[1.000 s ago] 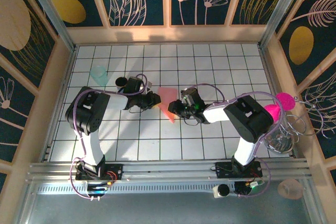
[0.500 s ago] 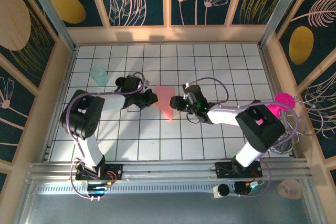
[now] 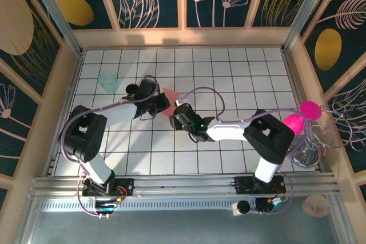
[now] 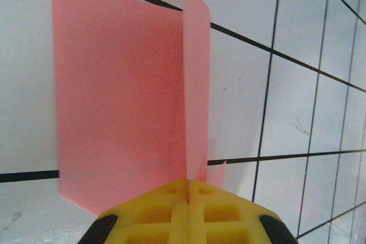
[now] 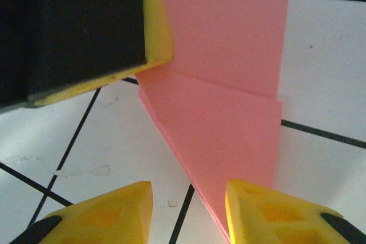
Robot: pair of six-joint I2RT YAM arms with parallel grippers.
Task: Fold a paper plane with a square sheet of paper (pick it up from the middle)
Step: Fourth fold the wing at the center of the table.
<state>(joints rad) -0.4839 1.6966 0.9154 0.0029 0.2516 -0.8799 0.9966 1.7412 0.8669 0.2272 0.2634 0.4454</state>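
The square sheet of paper is folded into a pointed salmon-pink paper plane (image 3: 169, 96) on the tiled floor. My left gripper (image 3: 162, 106) is shut on its left edge. In the left wrist view the yellow fingers (image 4: 187, 182) meet on the paper plane (image 4: 114, 101), and one flap stands upright along the centre crease. My right gripper (image 3: 175, 118) is just below the paper. In the right wrist view it (image 5: 189, 204) is open, its right fingertip (image 5: 257, 204) over the edge of the paper plane (image 5: 229, 112), with nothing held between the jaws. The left gripper's finger (image 5: 86, 27) shows at top left.
A pale teal cup (image 3: 107, 81) lies at the left back of the floor. A round magenta disc (image 3: 309, 108) and a pink piece (image 3: 294, 123) hang on a wire stand (image 3: 309, 150) at the right. Wooden walls ring the floor.
My right gripper has risen and moved slightly left to the paper's near end. The left gripper has closed fully on the paper and drawn it slightly left and back.
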